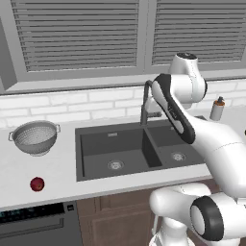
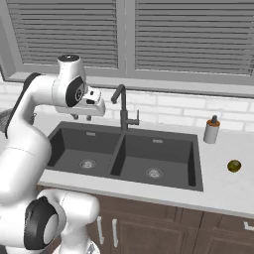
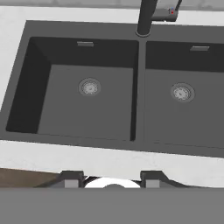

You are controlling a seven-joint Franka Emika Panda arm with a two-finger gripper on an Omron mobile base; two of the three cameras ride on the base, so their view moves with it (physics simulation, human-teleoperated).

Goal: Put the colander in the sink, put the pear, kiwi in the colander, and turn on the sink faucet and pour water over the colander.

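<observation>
Poised high above the sink [image 2: 126,154], the claw [image 3: 108,178] held nothing; in the hand view its two dark finger tips stood moderately apart with bare air between them, neither splayed wide nor pinched shut. In the right base view the claw [image 2: 81,117] hung over the front edge of the left basin, looking down at both round drains.

Just behind the divider rose the sink faucet [image 2: 122,109], its gooseneck dry, no stream running, the small side lever untouched. Both basins lay empty.

Farther out on the counter [image 1: 48,166], well to the left of the sink, sat the colander [image 1: 35,137], upright, mouth up, a little handle showing at each side. Nearer the front edge and apart from it lay the pear [image 1: 37,183]. On the opposite side, right of the sink and near a small soap bottle [image 2: 212,130], rested the kiwi [image 2: 234,165].

By my judgement the colander would be light and rigid, thin metal, apt to tip or swing if pinched off-centre. It is far too wide to span, so the rim wall, or one of the handles, looked the sensible hold. The fruits seemed firm and round, likely to roll; each wanted a centred pinch across its middle.
</observation>
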